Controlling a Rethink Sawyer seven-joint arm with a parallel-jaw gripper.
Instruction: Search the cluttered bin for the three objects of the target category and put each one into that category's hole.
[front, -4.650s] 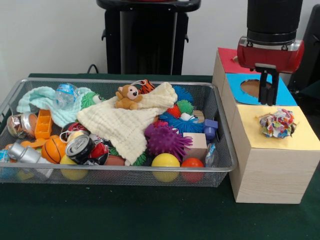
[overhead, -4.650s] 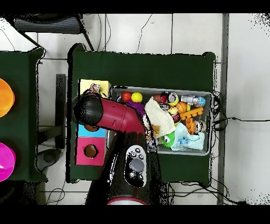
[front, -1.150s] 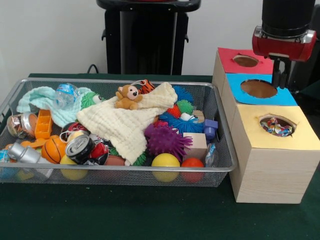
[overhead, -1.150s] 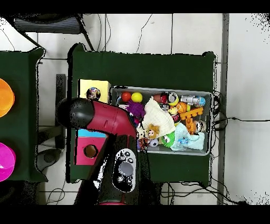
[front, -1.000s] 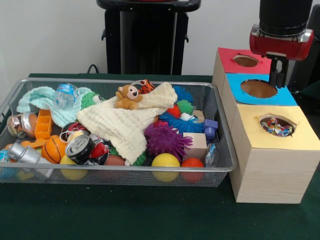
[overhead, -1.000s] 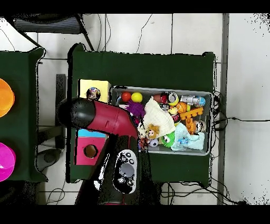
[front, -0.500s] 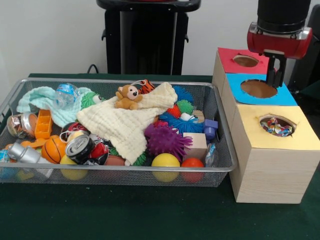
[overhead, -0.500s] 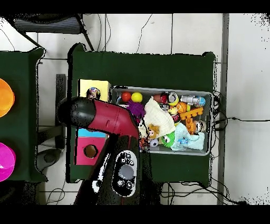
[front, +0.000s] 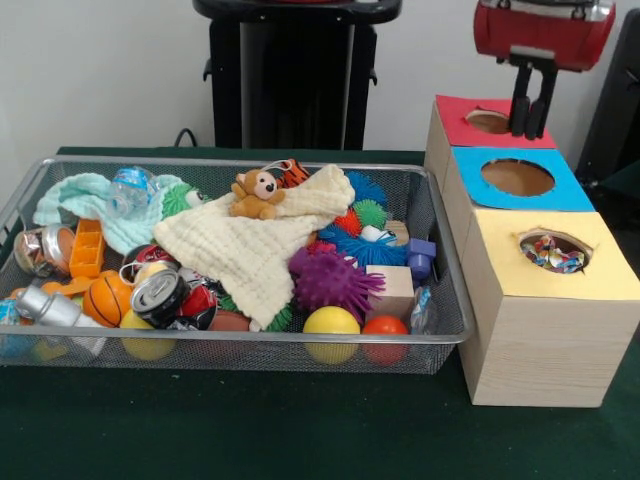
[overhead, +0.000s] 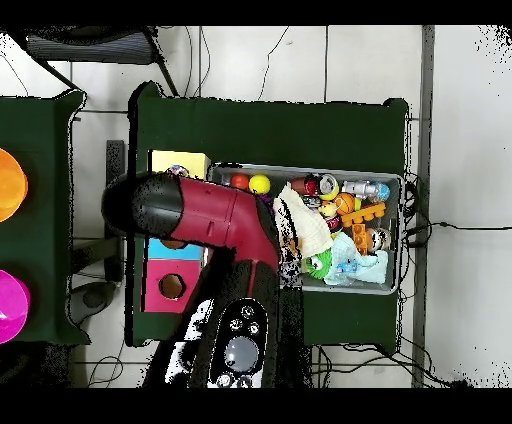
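Note:
The wire mesh bin (front: 230, 163) holds a heap of toys; no dotted cloth shows in it. Dotted cloth (front: 551, 253) shows inside the ragged hole (front: 556, 238) of the yellow-topped box (front: 540, 330). My gripper (front: 531, 128) hangs high above the blue-topped box, well behind the yellow hole, with its fingers (front: 521, 100) close together and nothing between them. In the overhead view my arm (overhead: 215, 220) covers the gripper and most of the yellow box (overhead: 178, 161); the bin (overhead: 399, 232) lies to its right.
A cream waffle cloth (front: 255, 245) with a small teddy (front: 257, 193) drapes over the bin's middle. A mint-green cloth (front: 78, 195), cans, balls and spiky toys fill the rest. The blue-topped box (front: 520, 178) stands between the red and yellow ones.
My gripper has risen and moved left in the front view, staying above the blue box. The arm has swung in the overhead view. The bin's contents have not moved.

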